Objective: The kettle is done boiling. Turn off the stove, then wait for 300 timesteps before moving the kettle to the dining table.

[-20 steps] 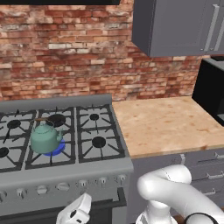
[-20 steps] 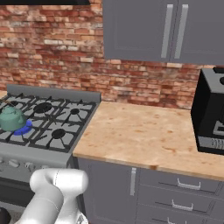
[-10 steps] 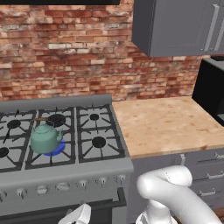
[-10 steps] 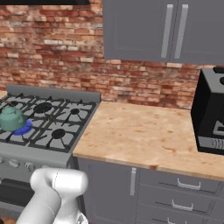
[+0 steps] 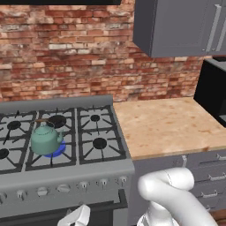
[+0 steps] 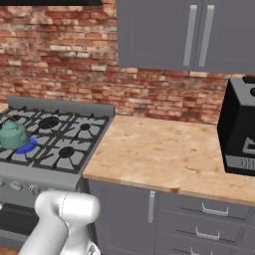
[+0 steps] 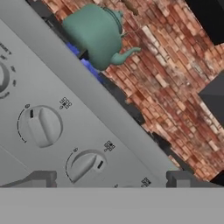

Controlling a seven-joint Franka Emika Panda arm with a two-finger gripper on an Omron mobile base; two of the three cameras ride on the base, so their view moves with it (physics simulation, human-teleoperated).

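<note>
Your gripper (image 7: 107,179) sat wide open just before the stove (image 5: 66,170) knobs, lined up to cut the flame, with the kettle (image 7: 97,35) on its burner beyond.

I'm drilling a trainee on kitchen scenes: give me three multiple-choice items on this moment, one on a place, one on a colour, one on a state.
1. Where does the kettle stand?
A. on a stove burner
B. on the wooden counter
C. on the microwave

2. What colour is the kettle?
A. red
B. teal-green
C. black

3. How is the burner under the kettle?
A. removed
B. covered by a pan
C. lit with blue flame

Key: 1 A, it sits on the stove grate; 2 B, its body is teal-green; 3 C, blue flame glows beneath it.
</note>
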